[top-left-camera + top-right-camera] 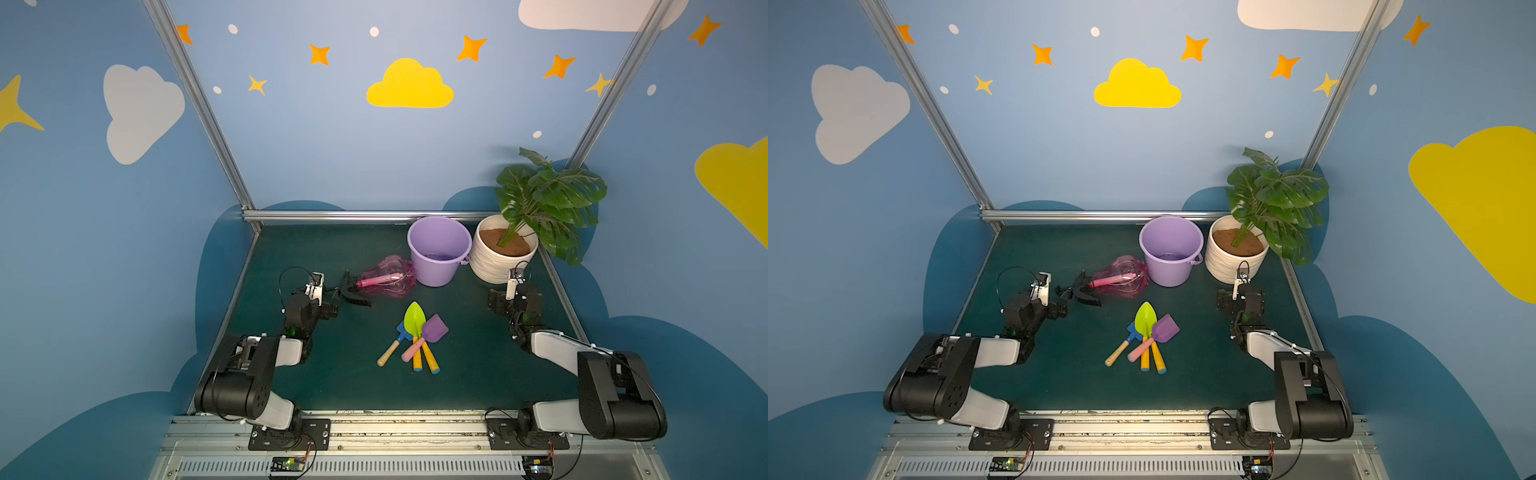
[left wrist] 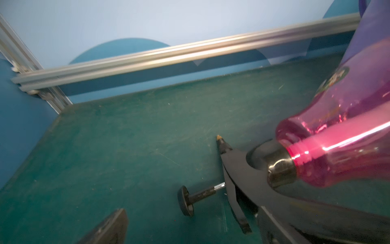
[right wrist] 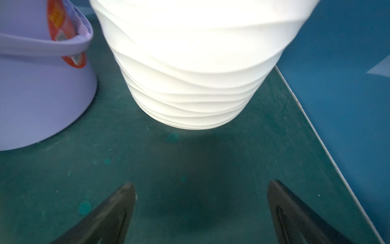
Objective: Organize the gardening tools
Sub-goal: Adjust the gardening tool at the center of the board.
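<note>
Four hand tools sit in one pile mid-mat [image 1: 332, 374], nearest the bases: blue spade [image 1: 392, 343], green trowel [image 1: 414, 319] on top, purple scoop [image 1: 434, 328], and a 2nd trowel [image 1: 431, 360] mostly buried, w/ only its yellow handle showing. Handles fan toward the robot, blades point away at the bucket. The pile lies roughly between the arms, well apart from both grippers, so neither has it in reach w/o a swing inward. Next out, L gripper [image 1: 334, 299] is low over the mat w/ jaws wide and nothing held. R gripper [image 3: 202, 184] is also wide and empty, aimed at the pot and away from the tools. Spray bottle [image 1: 386, 277] lies on its side just past L gripper. Its long axis runs across the table, w/ the trigger head [image 2: 238, 169] toward the L arm and the fat base toward the bucket. In the L wrist view the trigger overlaps one finger's edge; can't tell if they touch. My read is that the bottle is L arm's job, since it's just beside that gripper while R is well apart w/ the bucket side between. The approach is along the bottle axis, so the jaws need to straddle the neck crosswise, not end-on. Rounded clear body likely rolls if nudged. Farthest back, the lilac bucket [image 1: 434, 270] stands upright beside the bottle base, looks near empty and is prob the drop spot. White pot [image 1: 490, 262] w/ plant is just beside it on the R side.
</note>
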Available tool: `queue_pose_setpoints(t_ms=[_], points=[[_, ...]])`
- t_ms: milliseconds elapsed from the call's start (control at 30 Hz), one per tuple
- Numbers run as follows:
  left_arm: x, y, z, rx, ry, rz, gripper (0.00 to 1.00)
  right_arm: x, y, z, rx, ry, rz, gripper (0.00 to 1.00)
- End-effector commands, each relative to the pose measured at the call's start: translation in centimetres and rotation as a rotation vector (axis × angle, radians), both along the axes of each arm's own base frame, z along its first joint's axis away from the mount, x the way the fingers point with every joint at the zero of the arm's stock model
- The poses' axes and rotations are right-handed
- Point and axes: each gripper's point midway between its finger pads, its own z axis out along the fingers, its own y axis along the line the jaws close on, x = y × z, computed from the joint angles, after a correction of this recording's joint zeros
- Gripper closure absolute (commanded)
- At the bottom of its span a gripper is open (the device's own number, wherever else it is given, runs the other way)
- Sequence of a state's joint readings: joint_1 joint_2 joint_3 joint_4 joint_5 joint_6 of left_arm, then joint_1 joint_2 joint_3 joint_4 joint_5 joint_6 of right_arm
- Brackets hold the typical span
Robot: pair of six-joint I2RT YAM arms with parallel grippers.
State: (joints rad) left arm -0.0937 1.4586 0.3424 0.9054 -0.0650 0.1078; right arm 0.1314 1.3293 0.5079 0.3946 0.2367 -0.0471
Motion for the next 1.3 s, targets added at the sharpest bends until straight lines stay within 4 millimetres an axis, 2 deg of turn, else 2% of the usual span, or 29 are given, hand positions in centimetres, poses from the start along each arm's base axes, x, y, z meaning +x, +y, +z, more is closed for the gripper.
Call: queue_pose_setpoints(t_ms=[0, 200, 367, 433, 533, 700, 833, 933, 1100, 1267], points=[[-0.6, -0.1, 1.2, 0.019, -0.017, 0.009, 0.0, -0.8, 1.5, 2.2, -0.048, 0.049, 0.036, 0.02], [-1.5, -0.7, 3.7, 0.018, -0.055, 0.007, 0.0, -1.5, 4.8, 5.6, 0.023, 0.142, 0.129, 0.02], [-2.5, -1.3, 5.7, -0.043, -0.082, -0.016, 0.0, -1.7, 5.3, 8.5, 0.106, 0.24, 0.066, 0.02], [-2.7, -1.3, 6.1, -0.06, -0.082, -0.016, 0.0, -1.7, 5.7, 9.0, 0.152, 0.279, 0.046, 0.02], [-2.9, -1.7, 6.3, -0.083, -0.07, -0.031, 0.0, -1.3, 7.3, 10.2, 0.243, 0.324, 0.06, 0.02], [-2.9, -2.0, 6.3, -0.091, -0.053, -0.046, 0.0, -0.1, 9.5, 11.0, 0.391, 0.388, 0.036, 0.02], [-3.2, -1.9, 6.5, -0.097, -0.057, -0.042, 0.0, 0.9, 10.8, 11.8, 0.411, 0.388, 0.029, 0.02], [-3.4, -2.0, 6.6, -0.101, -0.054, -0.051, 0.0, 1.3, 11.8, 12.0, 0.399, 0.404, 0.044, 0.02], [-3.4, -2.0, 6.4, -0.137, -0.006, -0.031, 0.0, 0.6, 14.1, 12.4, 0.283, 0.414, 0.119, 0.02], [-3.5, -3.0, 5.6, -0.304, 0.125, -0.026, 0.0, -0.2, 15.3, 12.5, 0.214, 0.416, 0.16, 0.02]])
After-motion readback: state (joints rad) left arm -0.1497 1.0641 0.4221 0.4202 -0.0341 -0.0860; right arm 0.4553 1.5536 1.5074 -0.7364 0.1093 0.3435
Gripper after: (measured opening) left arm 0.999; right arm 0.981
